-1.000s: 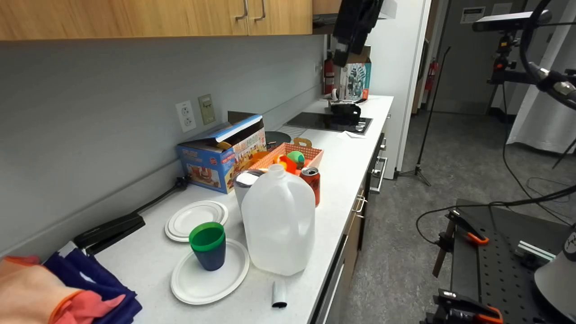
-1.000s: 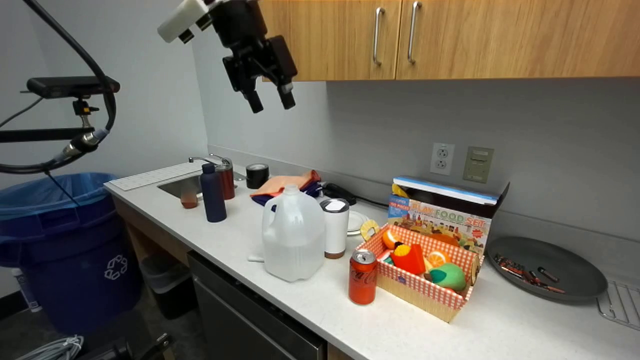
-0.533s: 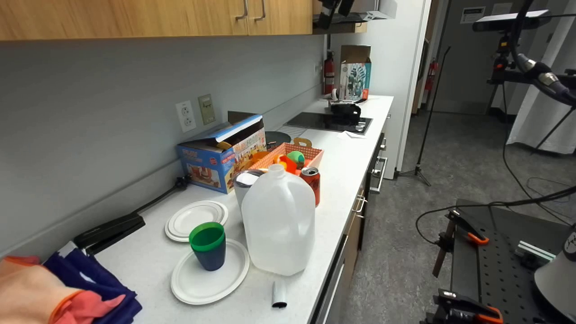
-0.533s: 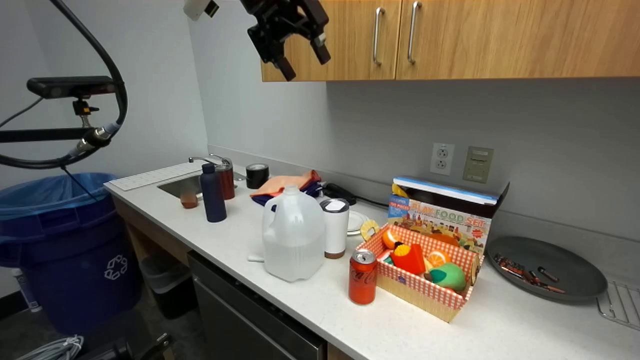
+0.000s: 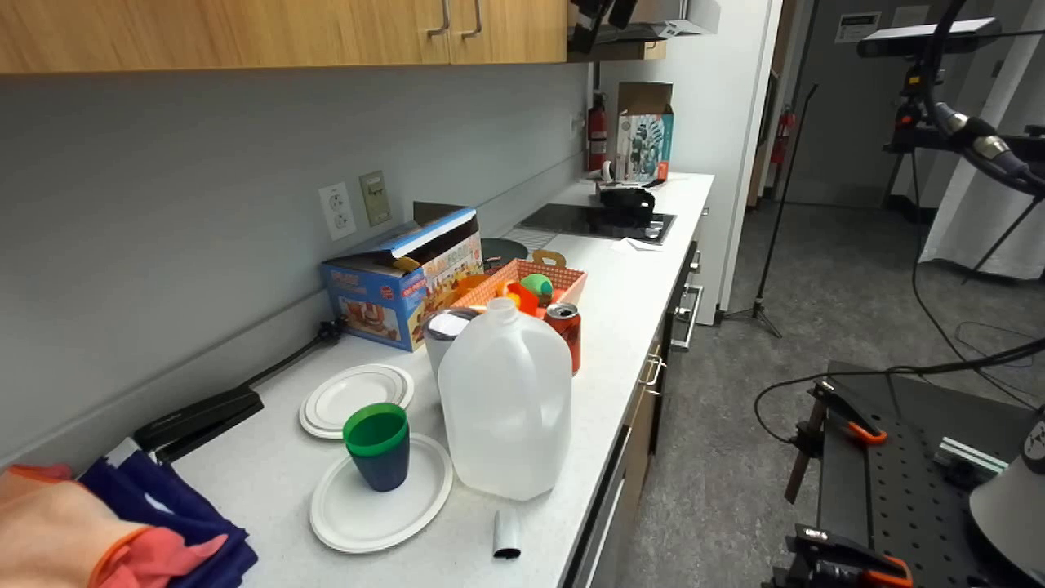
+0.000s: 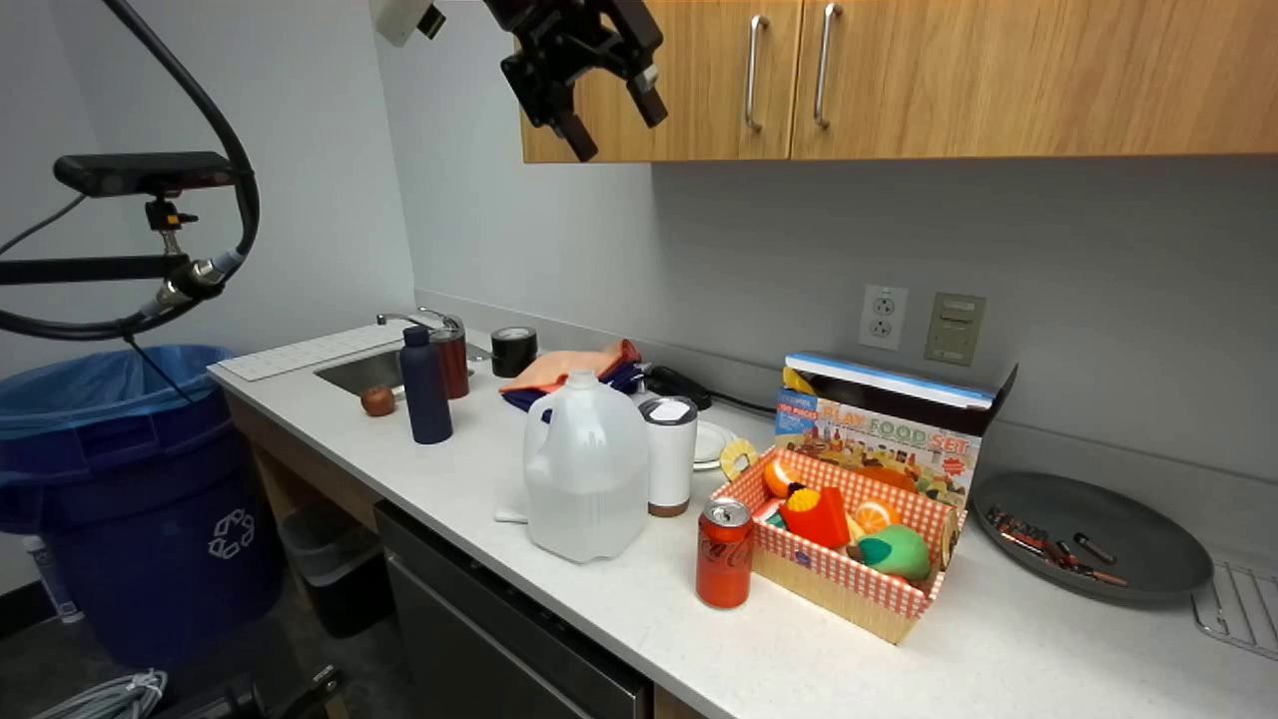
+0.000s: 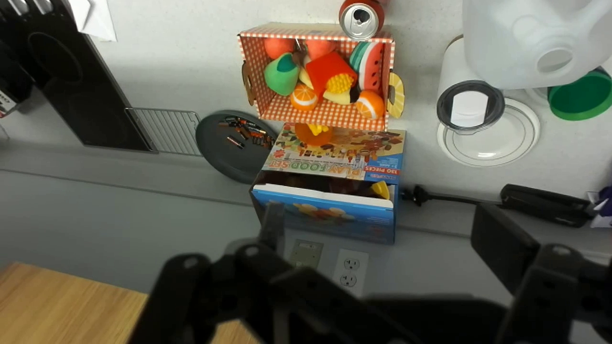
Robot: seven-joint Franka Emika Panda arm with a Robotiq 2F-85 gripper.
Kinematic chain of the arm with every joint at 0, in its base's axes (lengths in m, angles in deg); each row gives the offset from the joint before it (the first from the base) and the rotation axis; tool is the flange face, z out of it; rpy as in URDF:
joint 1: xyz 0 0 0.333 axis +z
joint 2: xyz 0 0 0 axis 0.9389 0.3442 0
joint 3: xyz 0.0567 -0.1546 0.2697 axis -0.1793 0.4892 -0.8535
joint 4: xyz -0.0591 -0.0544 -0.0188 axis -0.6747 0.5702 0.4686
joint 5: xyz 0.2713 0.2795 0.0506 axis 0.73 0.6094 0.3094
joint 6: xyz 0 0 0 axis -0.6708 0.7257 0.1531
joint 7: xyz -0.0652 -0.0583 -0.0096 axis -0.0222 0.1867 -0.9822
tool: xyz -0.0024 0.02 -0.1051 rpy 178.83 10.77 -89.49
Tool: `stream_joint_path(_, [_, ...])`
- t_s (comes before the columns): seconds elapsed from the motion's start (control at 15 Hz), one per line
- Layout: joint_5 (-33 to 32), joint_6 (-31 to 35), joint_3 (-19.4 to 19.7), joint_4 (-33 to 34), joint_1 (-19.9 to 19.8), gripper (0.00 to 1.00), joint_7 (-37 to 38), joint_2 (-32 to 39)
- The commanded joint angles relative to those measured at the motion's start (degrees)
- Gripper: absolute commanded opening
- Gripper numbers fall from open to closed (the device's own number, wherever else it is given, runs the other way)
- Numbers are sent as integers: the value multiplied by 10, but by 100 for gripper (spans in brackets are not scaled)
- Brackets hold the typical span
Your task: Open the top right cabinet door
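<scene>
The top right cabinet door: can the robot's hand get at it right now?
Probably yes: the hand is open, and nothing visible blocks the silver handle on that door, though the neighbouring handle sits close. The hand hangs apart and would need to move over.
</scene>
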Motion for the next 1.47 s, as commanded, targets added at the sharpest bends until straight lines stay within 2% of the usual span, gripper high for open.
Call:
stream_joint_path(0.0, [-46, 48, -4, 24, -28, 100, 36, 35])
stream_joint_path(0.33, [-104, 123, -5, 70, -66, 100, 84, 99])
stream_joint_path(0.67, [-156, 177, -2, 123, -81, 100, 122, 156])
stream_joint_path(1.27, [-289, 227, 21, 220, -73, 100, 243, 233])
stream_joint_path(1.33, [-308, 232, 5, 227, -91, 100, 263, 240])
stream_joint_path(1.4, [-330, 232, 5, 235, -92, 100, 284, 248])
